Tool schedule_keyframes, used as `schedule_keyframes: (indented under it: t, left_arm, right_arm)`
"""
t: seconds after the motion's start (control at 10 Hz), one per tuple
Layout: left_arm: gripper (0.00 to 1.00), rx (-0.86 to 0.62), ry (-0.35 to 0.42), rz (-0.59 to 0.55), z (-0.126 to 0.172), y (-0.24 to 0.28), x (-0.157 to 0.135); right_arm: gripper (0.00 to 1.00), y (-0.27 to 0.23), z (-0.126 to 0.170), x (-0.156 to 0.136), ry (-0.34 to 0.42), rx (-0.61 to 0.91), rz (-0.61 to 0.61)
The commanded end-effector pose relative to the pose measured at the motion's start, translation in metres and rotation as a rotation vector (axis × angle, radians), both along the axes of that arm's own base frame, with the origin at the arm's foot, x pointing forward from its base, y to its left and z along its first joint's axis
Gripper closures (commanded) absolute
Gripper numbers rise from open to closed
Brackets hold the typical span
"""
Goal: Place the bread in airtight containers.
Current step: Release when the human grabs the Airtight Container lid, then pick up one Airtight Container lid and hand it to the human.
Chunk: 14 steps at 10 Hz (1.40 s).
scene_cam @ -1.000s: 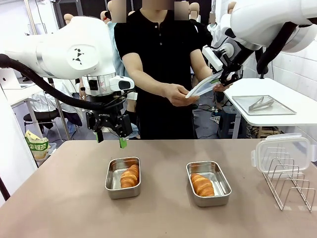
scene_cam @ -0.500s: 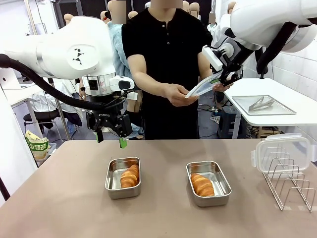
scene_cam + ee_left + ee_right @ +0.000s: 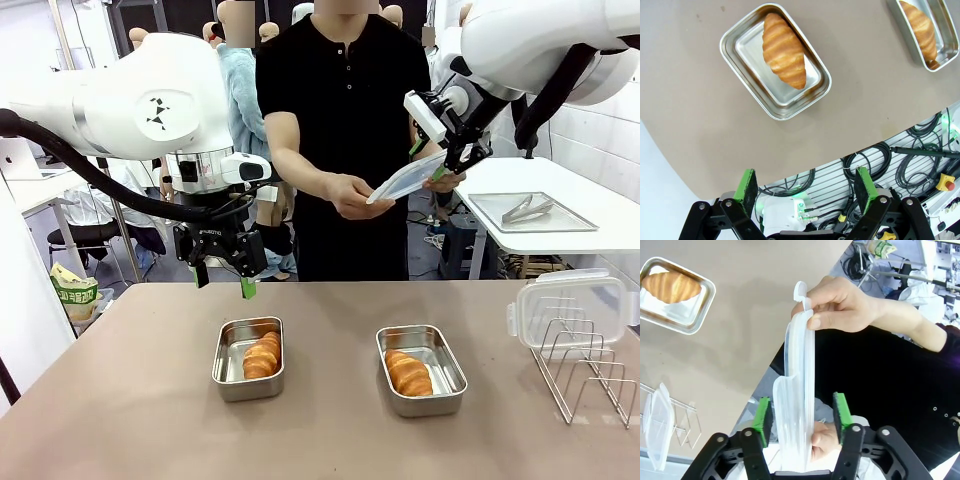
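The right gripper (image 3: 802,415) now stands jaws apart, freeing the clear plastic lid (image 3: 800,355) into the person's hands (image 3: 840,310) for sealing

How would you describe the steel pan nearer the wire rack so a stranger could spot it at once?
Start at the brown table, then find the wire rack at its right edge. Two small open steel pans sit mid-table. Yours is the right pan, closer to that rack than the left pan.
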<state>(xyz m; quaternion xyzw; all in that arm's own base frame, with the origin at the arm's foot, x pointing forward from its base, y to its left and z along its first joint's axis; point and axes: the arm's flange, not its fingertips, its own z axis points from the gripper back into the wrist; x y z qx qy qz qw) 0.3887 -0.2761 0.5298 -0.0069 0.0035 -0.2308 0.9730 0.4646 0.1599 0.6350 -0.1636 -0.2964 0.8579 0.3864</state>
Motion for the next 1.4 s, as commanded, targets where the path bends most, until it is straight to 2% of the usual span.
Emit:
schedule_keyframes:
  t: [0.0,0.5,0.6,1.3]
  left_arm:
    - [0.0,0.007,-0.004,0.003,0.002,0.0014,0.0]
    - [0.0,0.007,-0.004,0.003,0.002,0.0014,0.0]
    - [0.0,0.007,-0.004,0.003,0.002,0.0014,0.0]
    - [0.0,0.007,-0.004,0.003,0.002,0.0014,0.0]
  right_arm:
    - [0.0,-0.0045,-0.0028,0.0011,0.01,0.0,0.02]
    - [0.0,-0.0019,-0.0046,0.0053,0.059,-0.053,0.045]
    - [0.0,-0.0023,-0.0069,-0.0001,0.042,-0.016,0.01]
    - [0.0,-0.0023,-0.0069,-0.0001,0.042,-0.016,0.01]
